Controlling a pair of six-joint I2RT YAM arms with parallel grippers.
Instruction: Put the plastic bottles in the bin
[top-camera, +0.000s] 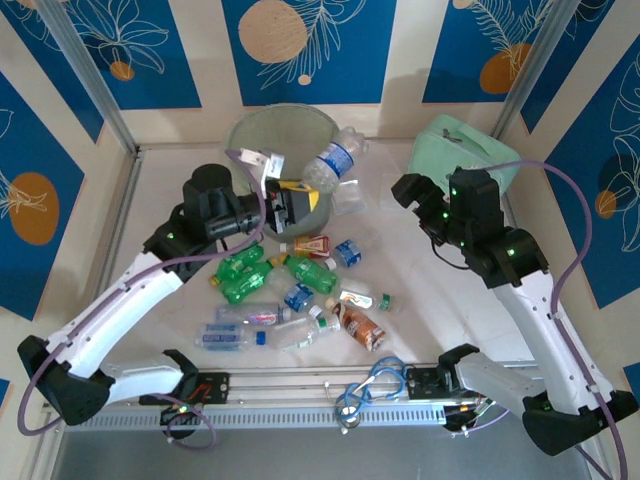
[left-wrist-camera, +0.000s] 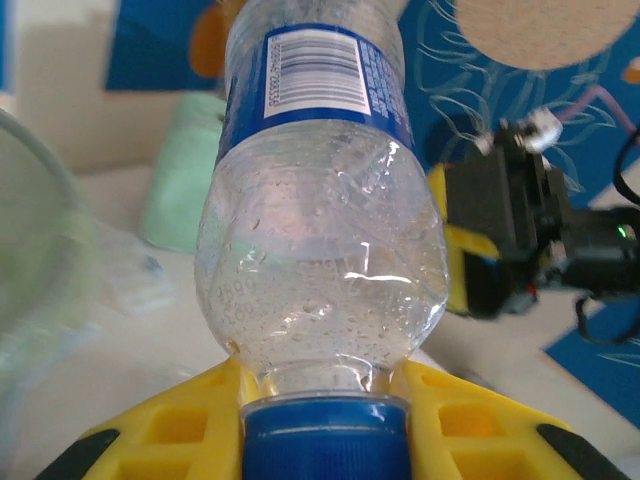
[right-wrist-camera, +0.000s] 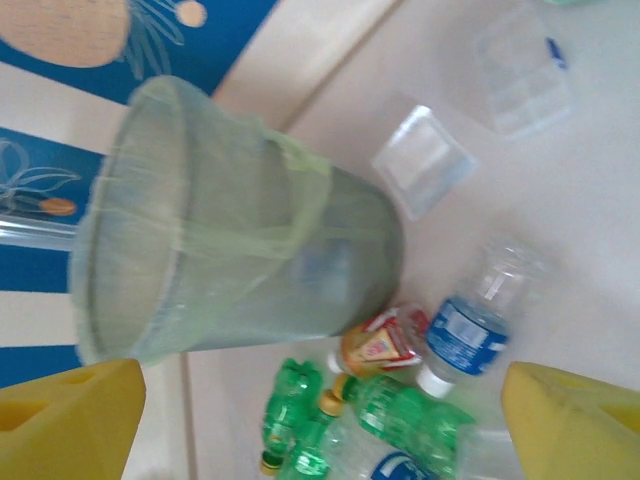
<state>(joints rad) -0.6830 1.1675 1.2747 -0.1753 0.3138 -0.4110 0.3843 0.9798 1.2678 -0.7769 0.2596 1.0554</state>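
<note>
The left jaws pinch a clear bottle (top-camera: 330, 162) tight by its blue cap (left-wrist-camera: 325, 437). That way it sticks out in front of them, ready to drop into the bin (top-camera: 243, 140) close beside them. The bottle is see-through, wet inside, with a blue label (left-wrist-camera: 318, 75). More bottles (top-camera: 300, 290) lie on the tabletop (top-camera: 420, 290) below. The right jaws are spread wide and hold nothing, maybe ready to grab one.

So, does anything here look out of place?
Mostly the mess: loose bottles lie scattered on the table in front of the bin. One clear blue-labelled bottle is held by its cap in the left hand, poking up beside the bin's rim rather than inside.
</note>
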